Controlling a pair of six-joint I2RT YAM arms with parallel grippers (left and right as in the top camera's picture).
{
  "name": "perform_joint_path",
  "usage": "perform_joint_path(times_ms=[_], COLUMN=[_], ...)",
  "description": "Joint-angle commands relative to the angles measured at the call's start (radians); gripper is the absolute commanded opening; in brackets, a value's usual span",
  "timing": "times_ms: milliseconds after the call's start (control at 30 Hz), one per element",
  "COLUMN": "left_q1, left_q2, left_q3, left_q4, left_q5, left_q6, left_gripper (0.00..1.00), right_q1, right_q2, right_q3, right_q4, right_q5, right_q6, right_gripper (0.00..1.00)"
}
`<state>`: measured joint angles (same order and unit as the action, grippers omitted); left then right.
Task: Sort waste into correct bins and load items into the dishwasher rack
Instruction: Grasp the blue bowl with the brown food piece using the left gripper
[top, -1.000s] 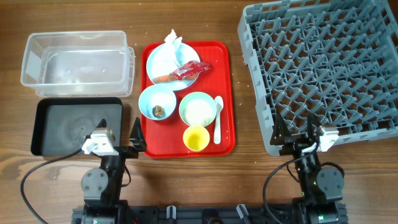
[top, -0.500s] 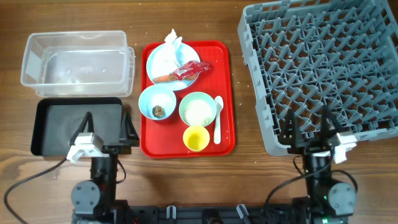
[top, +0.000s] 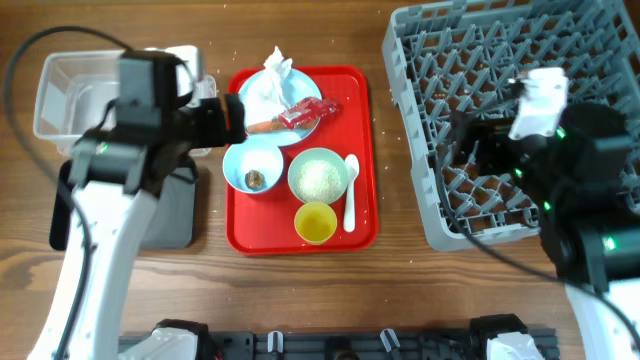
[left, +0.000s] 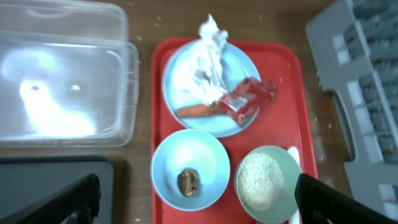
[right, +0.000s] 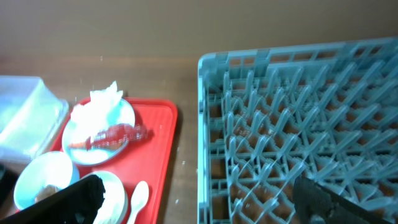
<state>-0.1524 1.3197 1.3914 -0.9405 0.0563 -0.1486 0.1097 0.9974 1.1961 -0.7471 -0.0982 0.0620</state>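
My left arm (top: 130, 150) over clear tub (top: 60, 95) and black tray (top: 178, 215), right arm (top: 565, 150) above grey rack (top: 440, 60), red tray (top: 365, 130) between

Brown wooden table (top: 300, 290) (grain visible), evenly lit.

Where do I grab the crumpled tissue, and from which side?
Pinch the crumpled tissue at its bunched far end, probably from straight above: it pokes past the far rim of the light blue plate, clear of the red wrapper.

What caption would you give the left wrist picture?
Open left gripper framing red tray: littered plate, blue bowl, green bowl of rice.
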Motion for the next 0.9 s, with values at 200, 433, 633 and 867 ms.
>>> perform_joint_path(times_ms=[200, 433, 633, 867], left_q1=[-0.111, -0.166, -0.242, -0.249], left_q2=[0.628, 0.699, 0.716, 0.716], left_q3=[0.076, 0.075, 0.066, 0.066], left_q4=[0.037, 0.044, 0.061, 0.061], left_q5=[0.202, 0.087, -0.094, -0.118], left_q6=[-0.024, -0.148, -0.211, -0.230], left_gripper=[0.88, 0.49, 0.27, 0.04], right_q1=[0.001, 0.001, 0.001, 0.001], right_q2=[0.361, 0.410, 0.410, 0.410], right_q3=[0.035, 0.034, 0.034, 0.034], right_q4=[-0.102, -0.106, -0.108, -0.114], right_q5=[-0.039, -0.039, -0.038, -0.038], right_q6=[0.046, 0.046, 0.045, 0.045], right_gripper=[1.00, 0.98, 0.95, 0.92])
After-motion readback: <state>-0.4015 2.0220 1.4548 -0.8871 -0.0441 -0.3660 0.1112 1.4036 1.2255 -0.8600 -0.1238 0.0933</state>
